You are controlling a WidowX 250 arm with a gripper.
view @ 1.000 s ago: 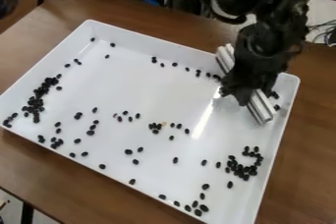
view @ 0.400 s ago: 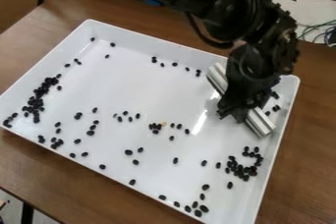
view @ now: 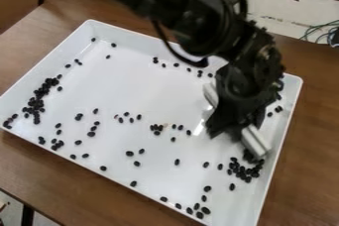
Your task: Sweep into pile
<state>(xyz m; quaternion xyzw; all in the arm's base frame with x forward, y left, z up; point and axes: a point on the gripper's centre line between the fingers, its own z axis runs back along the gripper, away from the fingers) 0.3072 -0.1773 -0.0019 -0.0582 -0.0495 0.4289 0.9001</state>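
Observation:
My gripper point(view: 228, 126) hangs low over the right part of the white tray point(view: 149, 91), shut on a pale ridged bar point(view: 255, 141) that sticks out on both sides of it. The bar slants from upper left to lower right, its lower end just above a cluster of black beans point(view: 243, 170) near the tray's right wall. A dense band of beans point(view: 36, 101) lies along the left side. Smaller groups and single beans point(view: 157, 128) are scattered over the middle, the back and the front edge.
The tray's raised walls surround the beans, with the right wall point(view: 281, 136) close beside the bar. A brown wooden table point(view: 119, 185) carries the tray. Thin cables point(view: 321, 31) lie beyond the table at the upper right.
The gripper and the bar have moved toward the front and slightly left, down to the right-hand cluster. More of the arm now extends over the tray's back edge.

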